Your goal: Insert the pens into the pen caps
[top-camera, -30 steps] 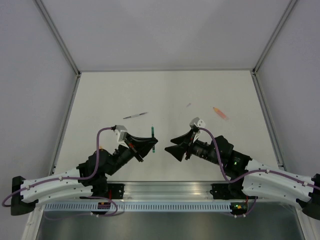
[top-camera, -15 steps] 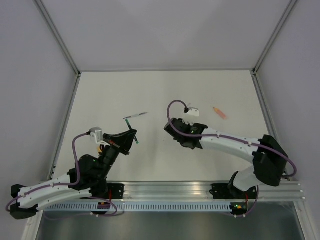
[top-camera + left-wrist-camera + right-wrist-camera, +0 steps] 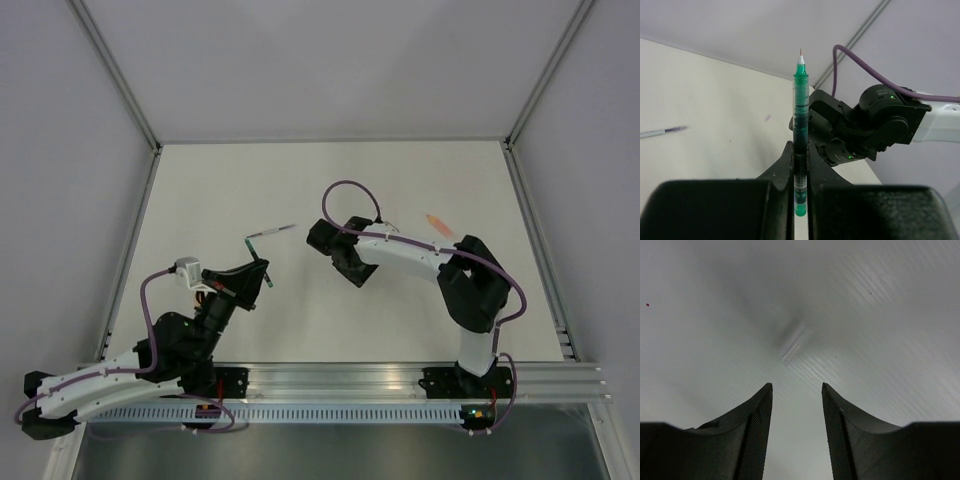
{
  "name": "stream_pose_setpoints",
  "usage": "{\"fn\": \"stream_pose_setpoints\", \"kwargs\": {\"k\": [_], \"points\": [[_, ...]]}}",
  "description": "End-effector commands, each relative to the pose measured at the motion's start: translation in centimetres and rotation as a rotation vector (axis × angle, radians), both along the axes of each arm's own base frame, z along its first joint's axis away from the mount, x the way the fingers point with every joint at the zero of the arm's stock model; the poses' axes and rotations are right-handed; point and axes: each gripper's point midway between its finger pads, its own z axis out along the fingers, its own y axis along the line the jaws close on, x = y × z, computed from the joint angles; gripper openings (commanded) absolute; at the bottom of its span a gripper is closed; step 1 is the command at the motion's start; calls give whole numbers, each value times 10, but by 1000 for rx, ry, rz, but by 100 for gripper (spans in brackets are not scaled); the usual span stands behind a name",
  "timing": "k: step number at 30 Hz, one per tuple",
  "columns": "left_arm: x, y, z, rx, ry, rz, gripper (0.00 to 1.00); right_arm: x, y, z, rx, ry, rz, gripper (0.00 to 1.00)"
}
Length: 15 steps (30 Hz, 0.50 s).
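Left gripper [image 3: 800, 155]: drawn back leftward from mid-table, green pen [image 3: 800, 115] carried along.
Right gripper [image 3: 796, 390]: lowered and turned over mid-table [image 3: 300, 180], now facing down.

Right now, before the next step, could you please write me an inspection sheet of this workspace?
Surface: white table, no stain seen.
Job's things: green pen in the left gripper, tip bare; silver pen and pink-orange marker lying on the table; small blurred pale thing below the right gripper, maybe a cap.
Clutter: nothing seen.
Grippers: left gripper shut on the green pen; right gripper open, empty.
Cables: purple cable loops near the right gripper; second purple cable trails behind the left gripper.
Surroundings: pale walls, metal frame posts.
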Motion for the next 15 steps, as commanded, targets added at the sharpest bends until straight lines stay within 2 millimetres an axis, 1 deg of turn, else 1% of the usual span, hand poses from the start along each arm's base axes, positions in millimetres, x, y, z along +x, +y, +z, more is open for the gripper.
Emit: {"fn": "stream_pose_setpoints", "kwargs": {"k": [1,3,6,10,15], "points": [[1,5,0,-12,2,21,2,-1,-11,18,75,-71,-165,52],[0,7,2,-22,1,20,2,-1,-14,16,91,-80,-195,52],[0,9,2,-29,3,25,2,0,-19,5,89,-63,-220,51],[1,11,2,-32,4,30,2,10,-13,-8,137,-72,-192,51],[1,11,2,-34,5,31,2,24,-18,-13,128,-102,-189,51]]}}
